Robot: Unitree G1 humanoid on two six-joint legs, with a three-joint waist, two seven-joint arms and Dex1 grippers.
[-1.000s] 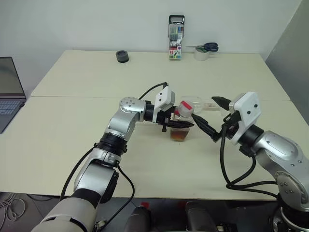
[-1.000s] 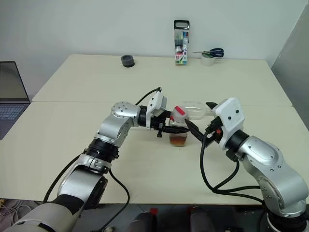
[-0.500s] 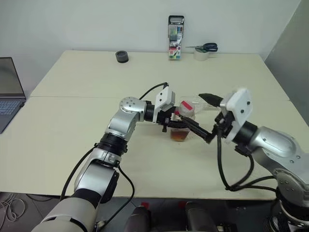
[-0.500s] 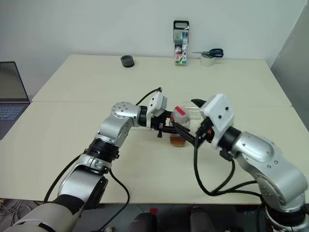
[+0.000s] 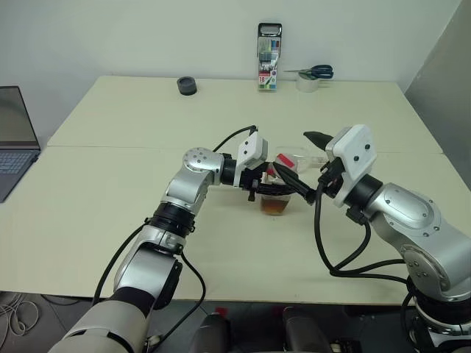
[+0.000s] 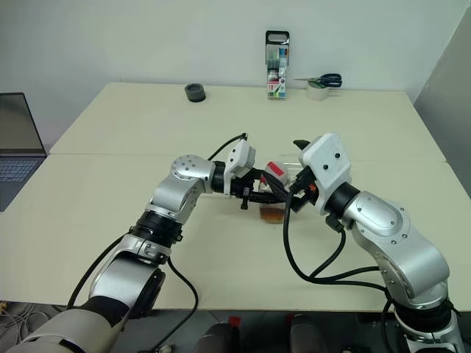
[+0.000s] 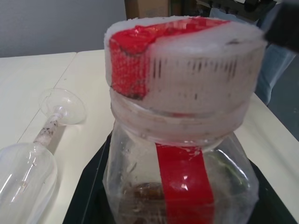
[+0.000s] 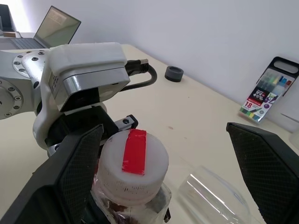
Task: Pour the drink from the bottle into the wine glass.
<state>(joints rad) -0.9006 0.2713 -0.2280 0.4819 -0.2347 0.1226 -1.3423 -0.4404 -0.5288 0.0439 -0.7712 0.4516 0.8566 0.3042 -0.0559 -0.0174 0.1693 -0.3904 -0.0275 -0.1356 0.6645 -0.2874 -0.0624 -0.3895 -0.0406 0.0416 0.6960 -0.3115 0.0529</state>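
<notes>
The bottle (image 5: pixel 275 197), clear plastic with a red label strip and a white cap (image 8: pixel 135 170) taped red, stands upright on the table. A little amber drink (image 5: pixel 274 207) sits at its bottom. My left gripper (image 5: pixel 259 187) is shut on the bottle's body from the left. My right gripper (image 8: pixel 164 128) is open, with one finger on each side of the cap; I cannot tell whether they touch it. The wine glass (image 7: pixel 32 158) lies on its side on the table just behind the bottle, also seen as the wine glass (image 5: pixel 300 157) from the head.
A marker pack (image 5: pixel 268 48) stands at the table's far edge, with scissors on a tape roll (image 5: pixel 309 75) to its right and a black ring (image 5: pixel 186 86) to its left. A laptop (image 5: pixel 15 140) sits at the left edge.
My right gripper has moved left and slightly up, from beside the bottle to straddling its cap, still open. The left gripper and the bottle have stayed in place.
</notes>
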